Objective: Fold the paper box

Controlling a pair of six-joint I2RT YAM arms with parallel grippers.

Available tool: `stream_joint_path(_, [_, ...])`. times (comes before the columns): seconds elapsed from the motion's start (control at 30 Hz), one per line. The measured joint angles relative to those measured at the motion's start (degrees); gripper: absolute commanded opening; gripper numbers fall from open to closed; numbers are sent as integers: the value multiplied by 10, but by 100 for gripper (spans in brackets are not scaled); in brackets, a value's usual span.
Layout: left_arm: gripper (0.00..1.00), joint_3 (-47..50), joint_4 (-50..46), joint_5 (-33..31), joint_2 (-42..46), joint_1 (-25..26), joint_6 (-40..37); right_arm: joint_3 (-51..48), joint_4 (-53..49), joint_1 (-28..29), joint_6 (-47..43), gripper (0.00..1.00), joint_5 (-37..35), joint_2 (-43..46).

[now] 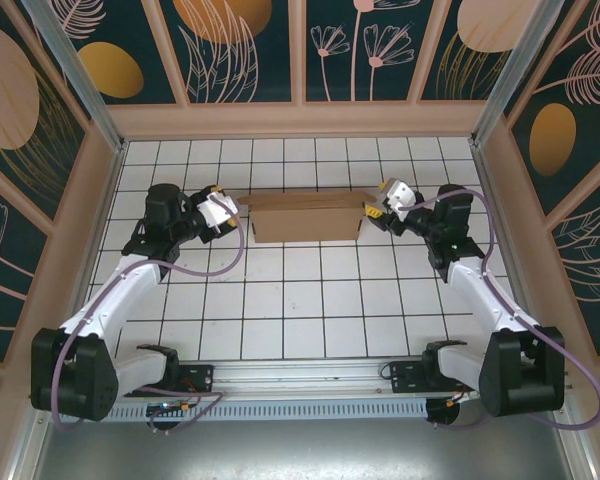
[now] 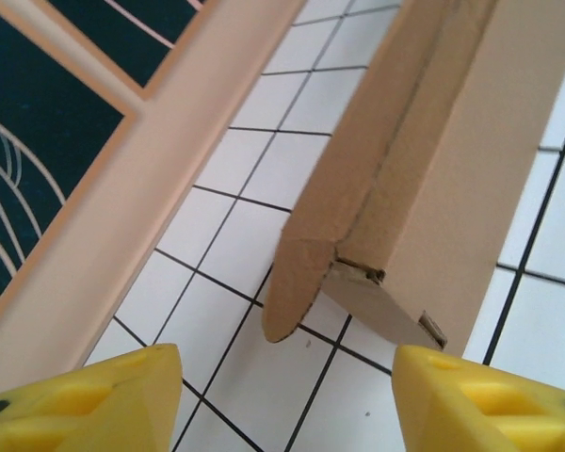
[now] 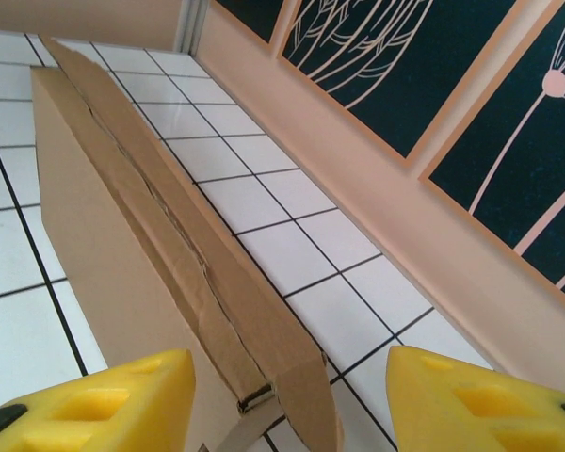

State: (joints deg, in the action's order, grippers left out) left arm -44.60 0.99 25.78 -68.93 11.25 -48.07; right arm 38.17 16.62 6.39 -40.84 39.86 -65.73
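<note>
One paper box (image 1: 305,218) sits between left claw (image 1: 234,211) and right claw (image 1: 373,210).

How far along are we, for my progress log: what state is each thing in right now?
Plain brown cardboard paper box: folded up into a flat box shape, with a rounded flap at each end sticking out, not tucked in.
Left yellow-tipped tool: open, at the box's left end, not gripping it.
Right yellow-tipped tool: open, at the box's right end, not gripping it.
</note>
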Motion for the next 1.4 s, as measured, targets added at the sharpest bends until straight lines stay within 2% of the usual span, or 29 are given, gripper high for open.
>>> stream_joint_path(0.3, [46,-40,-25,18,-47,0,-38,-37,36,0,-25,56,-41,0])
stream_joint_path(0.53, [46,-49,-25,21,-75,8,-42,-38,42,-1,-39,56,-73,0])
stream_joint_path(0.67, [44,-50,-25,21,-84,16,-42,-38,42,-1,-43,54,-83,0])
stream_joint_path(1.17, [17,-64,-4,5,-101,23,-37,-38,33,0,-75,37,-110,-1])
stream_joint_path(1.4, [13,-64,-3,3,-101,29,-37,-38,12,8,-103,39,-114,-13])
